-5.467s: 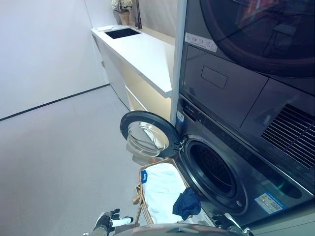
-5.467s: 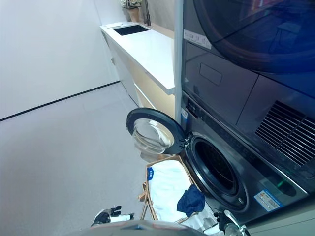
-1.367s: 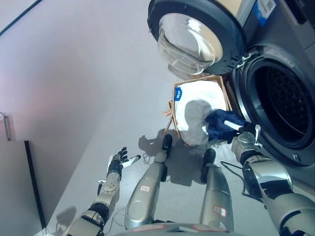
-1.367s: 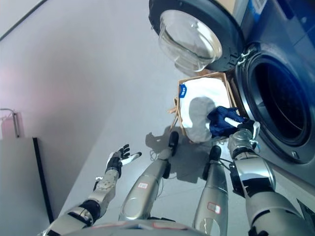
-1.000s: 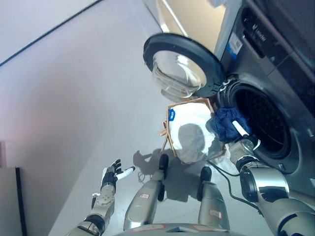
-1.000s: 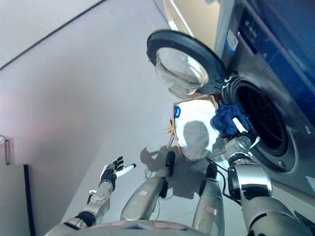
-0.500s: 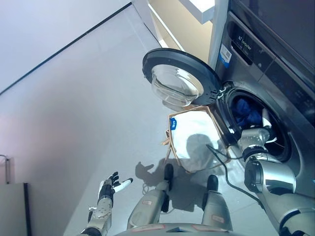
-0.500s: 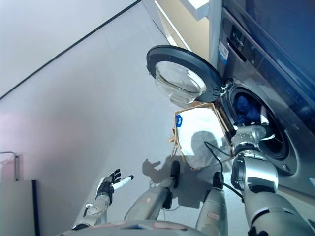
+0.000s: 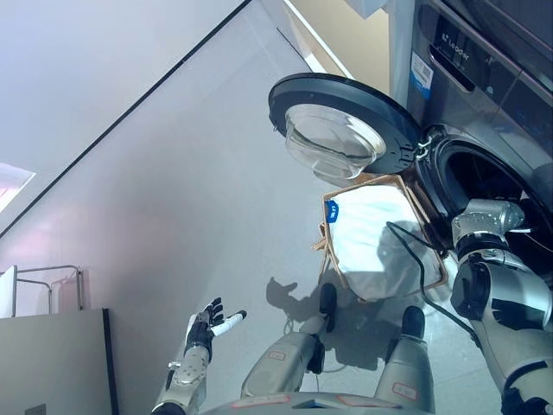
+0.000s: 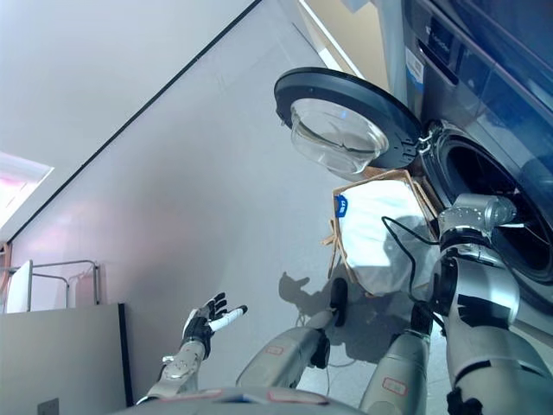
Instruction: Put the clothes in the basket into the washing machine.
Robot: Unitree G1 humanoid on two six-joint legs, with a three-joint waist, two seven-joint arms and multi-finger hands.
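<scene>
The front-loading washing machine stands at the right with its round door (image 9: pixel 346 130) swung open to the left. My right arm (image 9: pixel 484 220) reaches into the dark drum (image 9: pixel 484 177), and its hand is hidden inside. No dark blue garment shows in either view. On the floor below the door sits the wood-framed basket (image 9: pixel 327 235), with white cloth (image 9: pixel 371 238) in it. My left hand (image 9: pixel 204 332) hangs over the floor at lower left, open, fingers spread and holding nothing.
A second dark machine (image 9: pixel 484 43) is stacked above the washer. A pale cabinet front (image 9: pixel 346 35) runs along the wall beyond the door. At far left stand a metal rail frame (image 9: pixel 47 281) and a grey panel (image 9: pixel 52 363).
My right hand has gone deeper into the drum and out of sight, and the blue garment seen in the opening no longer shows. The camera has shifted; the left hand stays spread.
</scene>
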